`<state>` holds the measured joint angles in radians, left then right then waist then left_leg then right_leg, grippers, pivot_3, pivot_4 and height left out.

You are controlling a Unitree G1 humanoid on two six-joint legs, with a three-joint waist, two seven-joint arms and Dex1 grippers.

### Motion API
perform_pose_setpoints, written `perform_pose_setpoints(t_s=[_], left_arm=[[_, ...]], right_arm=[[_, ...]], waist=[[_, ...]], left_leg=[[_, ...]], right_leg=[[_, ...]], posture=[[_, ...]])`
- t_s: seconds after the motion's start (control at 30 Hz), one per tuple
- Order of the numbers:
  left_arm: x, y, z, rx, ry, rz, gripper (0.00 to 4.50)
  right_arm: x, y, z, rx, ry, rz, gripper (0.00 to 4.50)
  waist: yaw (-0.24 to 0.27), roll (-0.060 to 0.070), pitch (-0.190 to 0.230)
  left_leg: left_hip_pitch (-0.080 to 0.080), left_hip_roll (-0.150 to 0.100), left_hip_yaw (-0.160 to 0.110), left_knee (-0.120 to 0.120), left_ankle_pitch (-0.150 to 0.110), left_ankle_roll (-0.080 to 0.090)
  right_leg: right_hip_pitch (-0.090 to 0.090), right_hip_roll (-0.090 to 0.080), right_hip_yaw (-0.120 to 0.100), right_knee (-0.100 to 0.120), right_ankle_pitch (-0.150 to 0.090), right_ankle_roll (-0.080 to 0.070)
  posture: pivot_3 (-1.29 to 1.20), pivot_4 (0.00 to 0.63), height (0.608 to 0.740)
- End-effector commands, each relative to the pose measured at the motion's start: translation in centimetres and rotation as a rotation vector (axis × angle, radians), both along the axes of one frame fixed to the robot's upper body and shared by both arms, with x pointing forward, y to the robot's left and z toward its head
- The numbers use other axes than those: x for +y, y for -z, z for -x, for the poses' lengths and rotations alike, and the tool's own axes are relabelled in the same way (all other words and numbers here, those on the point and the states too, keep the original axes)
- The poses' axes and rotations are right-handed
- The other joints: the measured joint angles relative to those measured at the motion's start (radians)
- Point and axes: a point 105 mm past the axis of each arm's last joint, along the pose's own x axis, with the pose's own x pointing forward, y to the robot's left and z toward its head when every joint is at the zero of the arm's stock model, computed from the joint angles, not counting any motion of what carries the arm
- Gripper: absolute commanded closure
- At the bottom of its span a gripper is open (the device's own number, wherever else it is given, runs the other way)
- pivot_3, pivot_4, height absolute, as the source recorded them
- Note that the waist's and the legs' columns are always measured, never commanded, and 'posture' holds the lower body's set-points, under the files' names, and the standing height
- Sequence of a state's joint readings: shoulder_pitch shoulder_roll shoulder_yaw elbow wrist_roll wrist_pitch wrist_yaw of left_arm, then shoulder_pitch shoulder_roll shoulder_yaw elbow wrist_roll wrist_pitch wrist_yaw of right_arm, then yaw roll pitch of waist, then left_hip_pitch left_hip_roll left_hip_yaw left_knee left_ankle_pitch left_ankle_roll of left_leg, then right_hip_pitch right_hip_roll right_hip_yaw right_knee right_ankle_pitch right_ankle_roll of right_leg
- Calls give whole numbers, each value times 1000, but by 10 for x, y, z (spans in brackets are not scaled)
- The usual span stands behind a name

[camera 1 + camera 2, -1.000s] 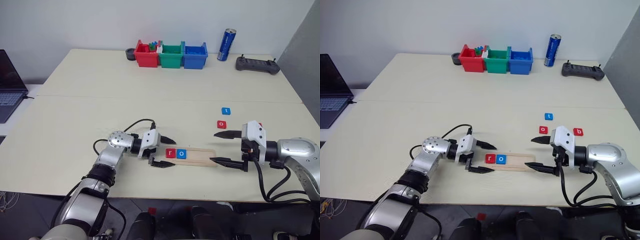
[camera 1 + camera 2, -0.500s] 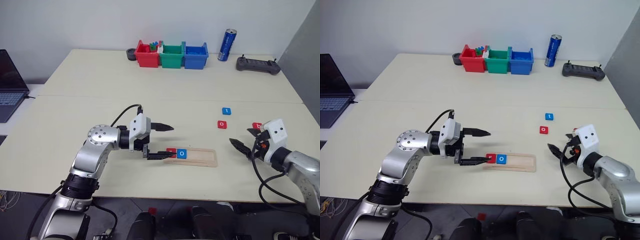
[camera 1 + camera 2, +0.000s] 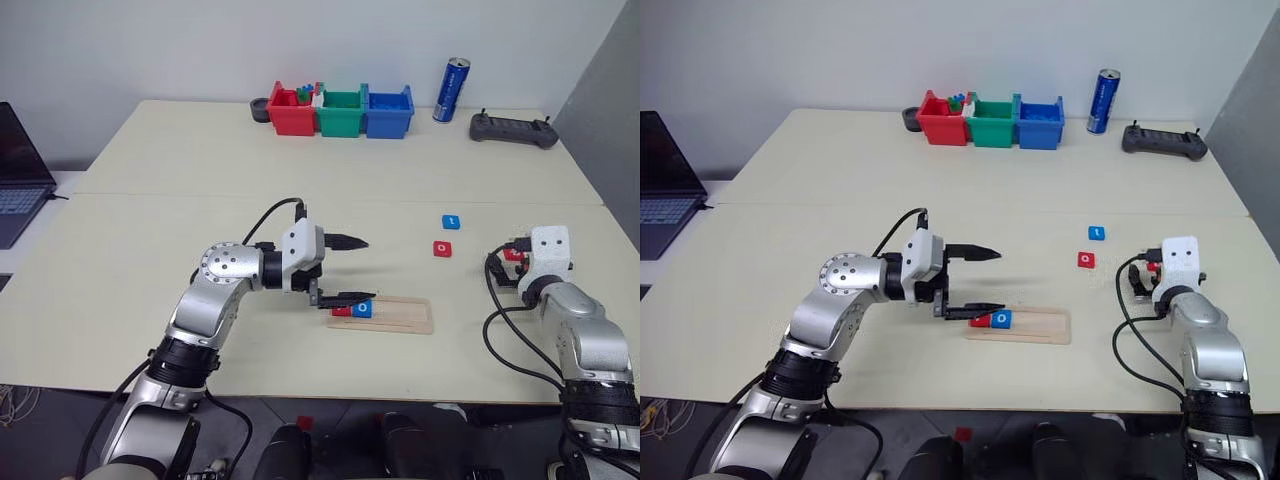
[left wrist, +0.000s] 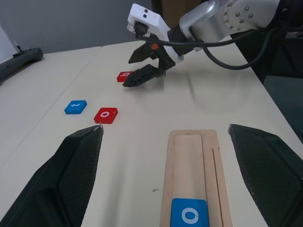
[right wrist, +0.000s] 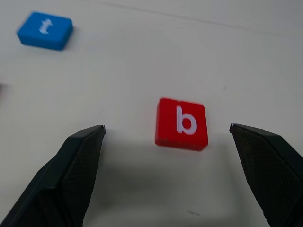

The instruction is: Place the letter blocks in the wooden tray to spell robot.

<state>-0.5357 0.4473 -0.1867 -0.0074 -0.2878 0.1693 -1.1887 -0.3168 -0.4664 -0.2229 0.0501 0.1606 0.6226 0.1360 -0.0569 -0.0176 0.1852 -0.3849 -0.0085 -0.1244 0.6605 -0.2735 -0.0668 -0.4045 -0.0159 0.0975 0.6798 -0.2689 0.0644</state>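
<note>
The wooden tray (image 3: 405,314) lies near the table's front edge, with a red r block (image 3: 341,311) and a blue o block (image 3: 363,308) at its left end. My left gripper (image 3: 358,269) hovers open over that end, holding nothing. To the right on the table lie a red o block (image 3: 443,248), a blue t block (image 3: 452,221) and a red b block (image 5: 182,124). My right gripper (image 5: 166,126) is open just in front of the b block, one finger to each side of it and not touching it.
At the back of the table stand red (image 3: 290,110), green (image 3: 342,110) and blue (image 3: 390,110) bins, a blue can (image 3: 452,90) and a black controller (image 3: 512,128). A laptop (image 3: 20,170) sits off the left edge.
My right gripper left the tray's right end, swung right and turned to face the b block. My left gripper rose from the table at the tray's left end, staying open.
</note>
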Motion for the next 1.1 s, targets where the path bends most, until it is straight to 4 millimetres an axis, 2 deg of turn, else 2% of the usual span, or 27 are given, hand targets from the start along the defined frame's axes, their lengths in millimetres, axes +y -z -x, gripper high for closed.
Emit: perform_pose_setpoints(t_s=[0.03,0.27,0.37,0.6,0.73,0.8,0.93,1.1], left_arm=[[-1,-6,5,-39,15,0,28],[0,-7,4,-40,5,2,28],[-1,-8,4,-43,4,3,0],[-2,-8,2,-50,-4,7,0],[-2,-7,2,-50,-5,9,0],[-2,-7,3,-49,-4,10,0],[1,-7,4,-43,-12,9,0],[2,-4,7,-32,-13,7,0]], right_arm=[[-8,-5,-7,-28,39,-39,0],[-14,2,-10,-19,92,-147,0],[-13,2,-10,-21,93,-171,559],[-11,4,-8,-15,92,-166,2967],[-1,3,0,-2,70,-134,3038],[9,1,11,13,49,-115,3038],[33,-3,45,52,12,-124,3038],[61,4,82,131,19,-187,3038]], waist=[[-4,0,0],[-3,0,0],[-3,0,0],[-1,0,0],[1,0,0],[1,0,0],[1,1,0],[-1,1,-1]], left_leg=[[0,0,1,0,0,0],[1,0,1,0,0,0],[1,0,0,0,0,0],[1,0,0,0,0,0],[0,0,0,0,0,0],[0,0,0,0,0,0],[0,1,-2,-1,0,0],[0,2,-2,-1,0,0]], right_leg=[[0,0,0,0,0,0],[0,0,1,0,0,0],[0,0,1,0,0,0],[1,0,1,0,0,0],[0,0,0,0,0,0],[0,0,0,0,0,0],[0,1,-1,0,0,0],[0,2,0,0,0,0]], posture=[[0,150,740],[0,150,740],[0,150,740],[0,150,740],[0,150,740],[0,150,740],[0,150,740],[0,150,740]])
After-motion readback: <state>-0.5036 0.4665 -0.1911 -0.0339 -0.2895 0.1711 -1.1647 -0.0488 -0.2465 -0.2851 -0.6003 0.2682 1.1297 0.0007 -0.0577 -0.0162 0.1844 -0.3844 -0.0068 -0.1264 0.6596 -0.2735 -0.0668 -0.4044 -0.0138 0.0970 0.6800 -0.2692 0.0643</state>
